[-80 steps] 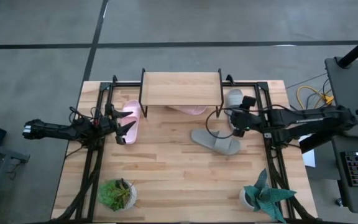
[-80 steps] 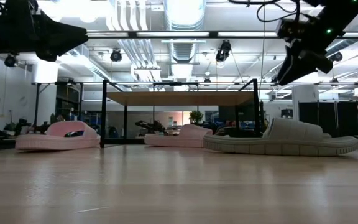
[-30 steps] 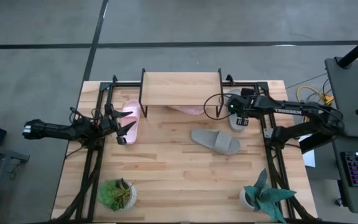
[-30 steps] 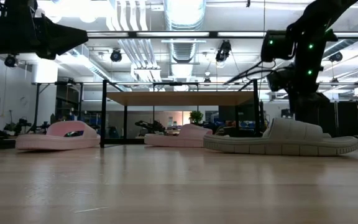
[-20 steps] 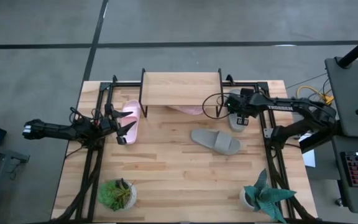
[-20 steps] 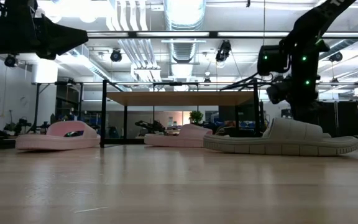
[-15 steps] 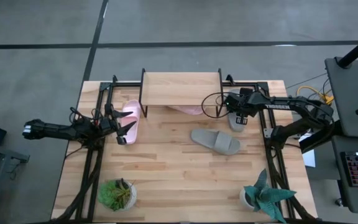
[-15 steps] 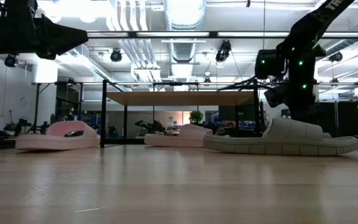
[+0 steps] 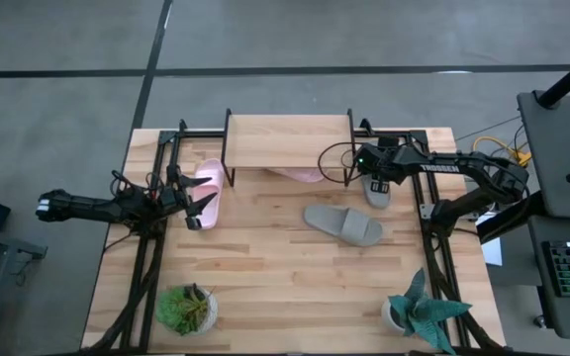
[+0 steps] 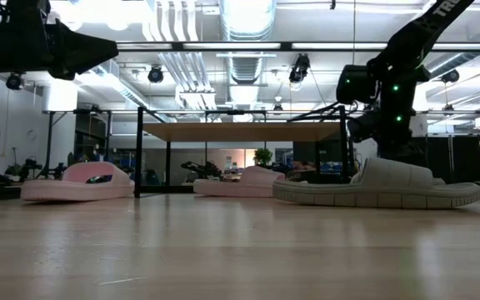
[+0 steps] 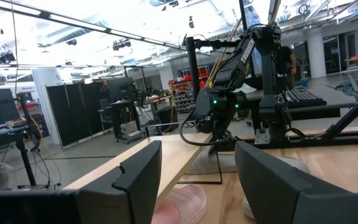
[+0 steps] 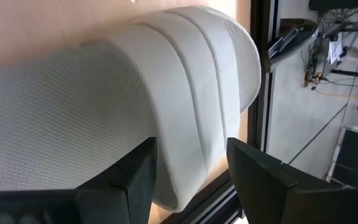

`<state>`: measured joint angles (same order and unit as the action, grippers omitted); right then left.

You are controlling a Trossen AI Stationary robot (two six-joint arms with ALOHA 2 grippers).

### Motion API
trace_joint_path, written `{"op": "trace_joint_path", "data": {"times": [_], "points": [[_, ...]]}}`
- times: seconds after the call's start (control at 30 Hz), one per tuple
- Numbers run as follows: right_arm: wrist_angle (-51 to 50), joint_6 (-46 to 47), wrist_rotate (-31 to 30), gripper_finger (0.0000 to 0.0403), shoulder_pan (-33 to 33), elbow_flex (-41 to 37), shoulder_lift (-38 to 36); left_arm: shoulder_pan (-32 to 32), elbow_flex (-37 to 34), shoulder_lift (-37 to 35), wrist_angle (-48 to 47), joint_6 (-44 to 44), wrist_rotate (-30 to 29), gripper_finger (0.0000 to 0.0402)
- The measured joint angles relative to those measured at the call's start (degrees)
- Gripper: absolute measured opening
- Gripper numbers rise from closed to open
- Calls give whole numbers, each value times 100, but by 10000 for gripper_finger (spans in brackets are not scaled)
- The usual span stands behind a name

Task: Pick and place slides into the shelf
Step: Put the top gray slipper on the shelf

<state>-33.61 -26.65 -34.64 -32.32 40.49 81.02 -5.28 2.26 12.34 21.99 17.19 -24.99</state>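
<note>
A pale grey slide (image 9: 376,191) lies by the right end of the shelf (image 9: 288,141). It fills the right wrist view (image 12: 104,93). My right gripper (image 9: 375,170) is open, its fingers pointing down close over this slide's ribbed strap (image 12: 191,74). The other grey slide (image 9: 342,224) lies sole down at the table's middle. One pink slide (image 9: 300,175) lies under the shelf's near edge. The other pink slide (image 9: 209,188) lies left of the shelf. My left gripper (image 9: 204,205) is open above that slide's middle. My right gripper's open fingers (image 12: 135,168) come from above, over the strap of the grey slide, which lies flat on the table. I cannot tell whether they touch it.
The black metal frames of the arm mounts (image 9: 156,247) (image 9: 433,247) run along both sides of the table. A green potted plant (image 9: 186,309) stands near the front left and another (image 9: 419,314) near the front right. The shelf's thin black legs (image 10: 140,150) stand at the back.
My right gripper has gone down and toward the table's back edge, over the grey slide beside the shelf.
</note>
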Motion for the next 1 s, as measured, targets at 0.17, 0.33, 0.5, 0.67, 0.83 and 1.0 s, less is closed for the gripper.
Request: {"op": "trace_joint_path", "data": {"times": [0.17, 0.33, 0.5, 0.67, 0.83, 1.0], "points": [[38, -19, 7, 185, 0, 0, 3, 1, 0, -1, -1, 0, 0, 190], [133, 133, 9, 178, 0, 0, 6, 1, 0, -7, -1, 0, 1, 190], [158, 125, 10, 150, 0, -2, 6, 0, 0, 0, -3, 0, 0, 190], [156, 111, 16, 101, 2, -2, 6, 1, 0, 0, -1, 0, 1, 190], [145, 106, 15, 45, 2, -2, 6, 2, 0, -2, -1, 0, 2, 190], [98, 61, 9, 13, 4, -2, 6, 1, 0, -1, -3, 0, 1, 190]]}}
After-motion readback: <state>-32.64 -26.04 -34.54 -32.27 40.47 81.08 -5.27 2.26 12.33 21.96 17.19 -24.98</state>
